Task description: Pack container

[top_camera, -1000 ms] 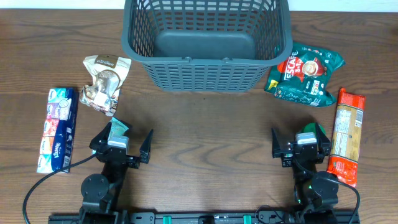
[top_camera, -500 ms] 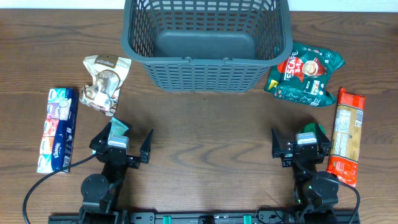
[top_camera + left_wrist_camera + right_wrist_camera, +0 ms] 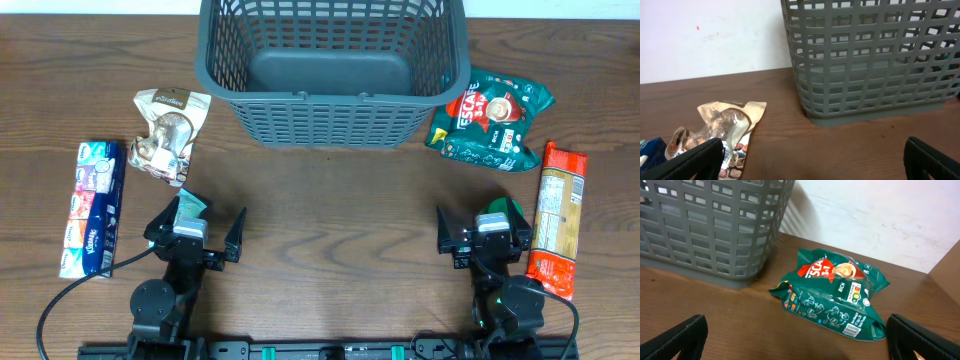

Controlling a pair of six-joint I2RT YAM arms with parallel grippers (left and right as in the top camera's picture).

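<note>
The dark grey slotted container (image 3: 335,118) stands empty at the back middle of the table; it also shows in the left wrist view (image 3: 870,60) and the right wrist view (image 3: 710,225). My left gripper (image 3: 197,232) is open and empty near the front left. My right gripper (image 3: 480,232) is open and empty near the front right. A beige snack bag (image 3: 168,132) lies left of the container, also in the left wrist view (image 3: 720,127). A green Nescafe packet (image 3: 490,120) lies right of it, also in the right wrist view (image 3: 832,297).
A blue tissue pack (image 3: 92,207) lies at the far left. An orange pasta packet (image 3: 555,218) lies at the far right beside my right arm. A white wall stands behind the table.
</note>
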